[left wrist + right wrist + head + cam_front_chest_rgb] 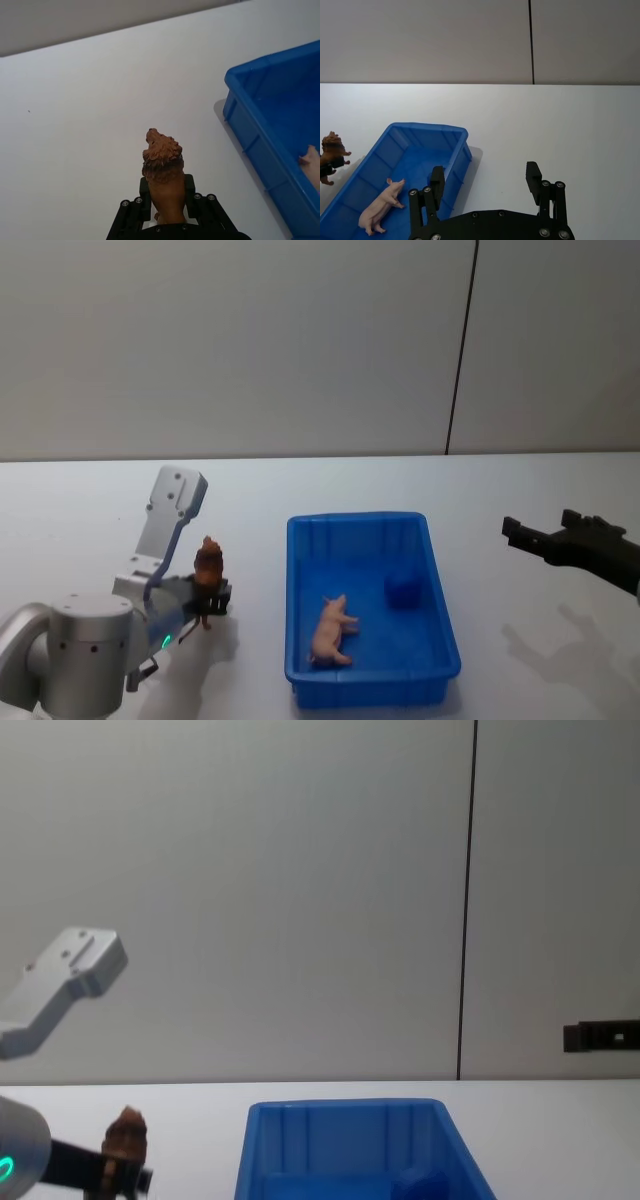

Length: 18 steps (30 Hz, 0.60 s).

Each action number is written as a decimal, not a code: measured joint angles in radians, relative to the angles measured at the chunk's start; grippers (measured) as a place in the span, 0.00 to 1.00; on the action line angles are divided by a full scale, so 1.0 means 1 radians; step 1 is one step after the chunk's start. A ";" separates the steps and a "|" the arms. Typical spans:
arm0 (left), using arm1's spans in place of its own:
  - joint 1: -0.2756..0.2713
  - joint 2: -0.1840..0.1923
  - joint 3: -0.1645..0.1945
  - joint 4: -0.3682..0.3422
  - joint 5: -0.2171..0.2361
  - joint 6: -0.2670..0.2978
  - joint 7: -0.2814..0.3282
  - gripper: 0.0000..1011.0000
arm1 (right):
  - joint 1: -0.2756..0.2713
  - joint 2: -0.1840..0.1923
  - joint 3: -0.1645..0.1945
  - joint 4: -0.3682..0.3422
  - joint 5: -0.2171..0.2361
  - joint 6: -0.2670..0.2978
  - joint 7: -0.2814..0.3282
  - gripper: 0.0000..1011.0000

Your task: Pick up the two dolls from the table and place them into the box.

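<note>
My left gripper (210, 602) (165, 199) is shut on the lower body of a knobbly reddish-brown doll (208, 564) (162, 167) (125, 1135). It holds the doll upright over the white table (90, 505), left of the blue box (356, 521) (428, 128) (340, 1106). Inside the box a pale pink pig doll (333, 631) (380, 205) lies on its side near the front. A blue block (402, 590) sits toward the box's right wall. My right gripper (541, 526) (485, 172) hovers open to the right of the box, holding nothing.
Bare white tabletop lies on both sides of the box and behind it. A grey wall with a dark vertical seam (460, 350) stands behind the table's far edge.
</note>
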 joint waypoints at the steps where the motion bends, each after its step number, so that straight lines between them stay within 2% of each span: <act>1: 0.000 0.001 -0.001 -0.002 0.001 -0.006 -0.003 0.38 | 0.000 0.000 0.000 0.000 0.000 0.000 0.000 0.99; 8: -0.006 0.007 -0.013 -0.026 0.006 -0.064 -0.036 0.38 | 0.000 0.000 0.000 0.000 0.000 0.000 0.000 0.99; 18: -0.037 0.009 -0.027 -0.056 -0.005 -0.136 -0.139 0.38 | 0.000 0.000 0.000 0.000 0.000 0.000 0.000 0.99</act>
